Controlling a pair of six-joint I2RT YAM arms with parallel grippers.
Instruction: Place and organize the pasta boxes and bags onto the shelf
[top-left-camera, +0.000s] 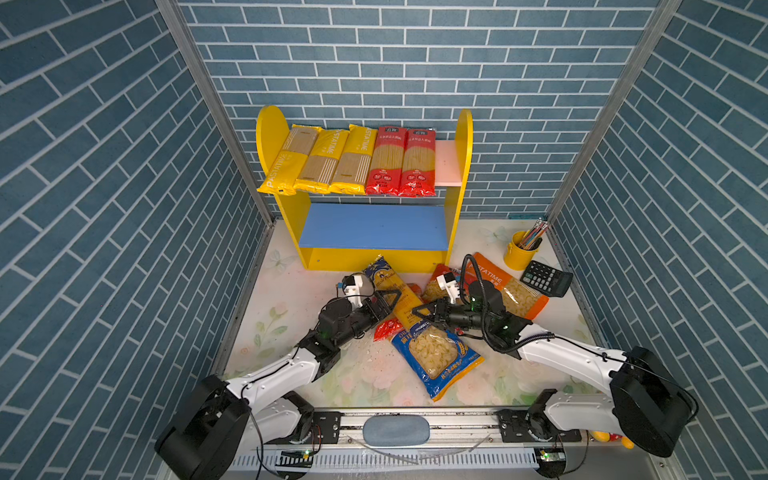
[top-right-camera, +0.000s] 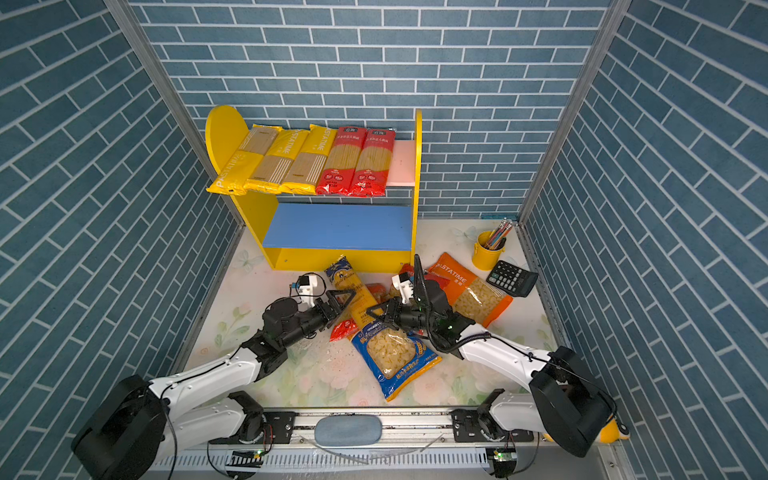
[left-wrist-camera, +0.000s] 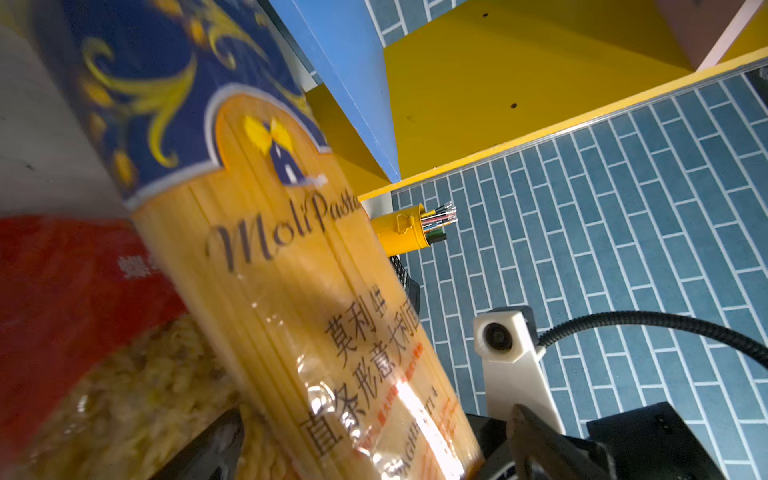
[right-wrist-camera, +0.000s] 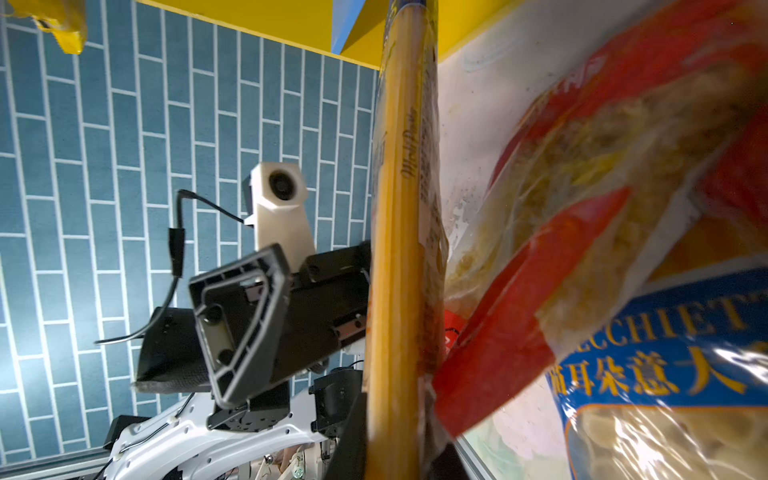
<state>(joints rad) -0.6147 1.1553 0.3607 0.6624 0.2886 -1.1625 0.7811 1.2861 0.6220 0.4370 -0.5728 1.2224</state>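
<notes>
Blue-topped spaghetti pack (top-left-camera: 384, 278) clamped between right jaws.

My right gripper (right-wrist-camera: 399, 453) pinches the spaghetti pack (right-wrist-camera: 401, 216), which runs edge-on down the middle of the frame. Left of it, the left gripper (right-wrist-camera: 299, 320) gapes wide against the blue brick wall (right-wrist-camera: 104, 166). At right lie a red bag (right-wrist-camera: 511, 332) and a blue orecchiette bag (right-wrist-camera: 673, 374). The shelf (right-wrist-camera: 266, 20) is along the top.

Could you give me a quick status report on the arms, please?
Left gripper open, straddling MoliPasta spaghetti pack. Right gripper shut on it. Blue lower board bare. Blue orecchiette bag alongside.
</notes>
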